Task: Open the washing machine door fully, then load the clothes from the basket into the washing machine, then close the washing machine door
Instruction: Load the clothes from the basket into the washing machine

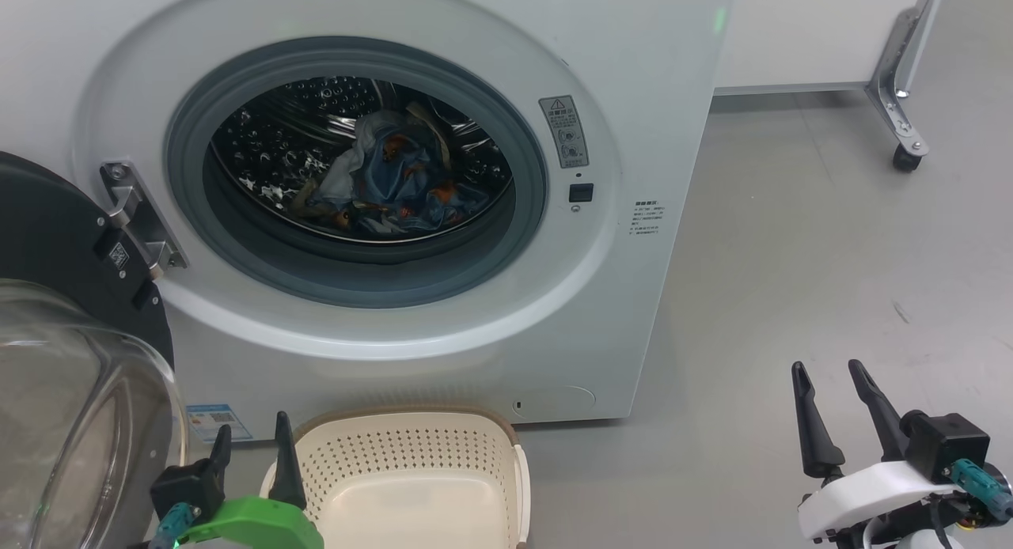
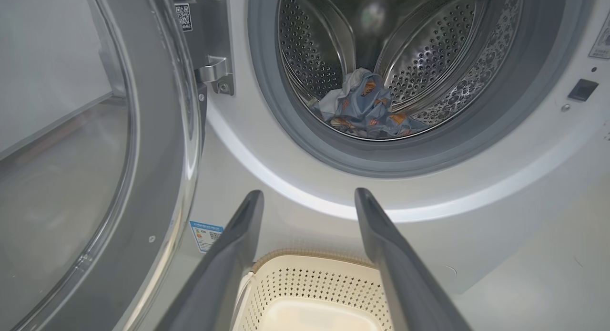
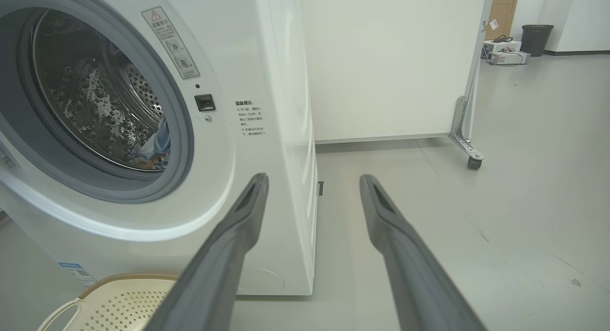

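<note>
While both arms are held low in front of the machine, the following is recorded.

1. Washing machine point(image 1: 649, 98): a white front-loader set on a grey floor point(image 1: 791, 256). A grey rubber gasket point(image 1: 190, 185) is fitted round a shiny perforated drum point(image 1: 316, 106).
2. Washing machine door point(image 1: 55, 240): it is hung wide open on a metal hinge point(image 1: 138, 213) at the left of the opening. Its black rim and bulging clear glass bowl point(image 1: 71, 407) are seen at the near left.
3. Clothes point(image 1: 396, 177): light-blue garments printed in orange-brown, with a pale cloth piece, are heaped low in the drum, inside the gasket.
4. Basket point(image 1: 411, 454): cream, perforated and brown-rimmed, it is set on the floor just in front of the machine, below the opening. Its bare cream bottom is seen.
5. Left gripper point(image 1: 252, 424): it is placed at the near left, between the door glass and the basket's left edge. Its fingers are spread wide and nothing is held between them. Whether the basket is touched cannot be told.
6. Right gripper point(image 1: 828, 367): it is held at the near right over bare floor, well apart from the basket and the machine. Its fingers are parted fully and nothing is gripped.
7. Fittings: a blue label sticker point(image 1: 219, 420) is fixed at the machine's lower left front. A warning sticker point(image 1: 563, 131) and a dark latch socket point(image 1: 581, 192) are set right of the opening.
8. Surroundings: a white wheeled panel point(image 3: 391, 59) is stood at the far right.
</note>
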{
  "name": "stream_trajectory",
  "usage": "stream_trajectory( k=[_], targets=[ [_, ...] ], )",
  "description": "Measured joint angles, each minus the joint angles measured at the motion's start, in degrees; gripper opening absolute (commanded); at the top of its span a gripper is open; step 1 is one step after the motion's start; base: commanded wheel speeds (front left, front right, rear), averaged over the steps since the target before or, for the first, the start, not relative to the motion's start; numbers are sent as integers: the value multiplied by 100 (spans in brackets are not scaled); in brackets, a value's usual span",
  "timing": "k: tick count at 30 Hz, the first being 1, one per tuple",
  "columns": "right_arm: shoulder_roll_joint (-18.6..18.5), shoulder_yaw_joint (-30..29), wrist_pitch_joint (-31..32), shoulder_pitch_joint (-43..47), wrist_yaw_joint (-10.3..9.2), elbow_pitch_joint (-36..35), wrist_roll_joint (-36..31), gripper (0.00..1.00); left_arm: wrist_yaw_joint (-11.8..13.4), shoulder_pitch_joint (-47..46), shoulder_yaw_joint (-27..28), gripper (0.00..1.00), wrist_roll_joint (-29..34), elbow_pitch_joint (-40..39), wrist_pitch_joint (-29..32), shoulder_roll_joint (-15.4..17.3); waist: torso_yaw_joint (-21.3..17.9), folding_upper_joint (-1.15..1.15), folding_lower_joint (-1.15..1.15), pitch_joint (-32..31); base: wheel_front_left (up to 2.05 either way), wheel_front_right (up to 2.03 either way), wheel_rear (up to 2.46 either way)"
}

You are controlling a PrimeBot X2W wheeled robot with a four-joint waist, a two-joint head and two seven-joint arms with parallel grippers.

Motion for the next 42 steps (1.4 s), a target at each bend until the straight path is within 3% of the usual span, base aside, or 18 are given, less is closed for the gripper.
stream_trajectory(
  k=[42],
  targets=[
    [23, -10, 0, -1, 0, -23, 0, 100, 47, 435, 143, 100, 227, -603, 0, 8, 1, 0, 0, 69, -8, 14, -7]
  ],
)
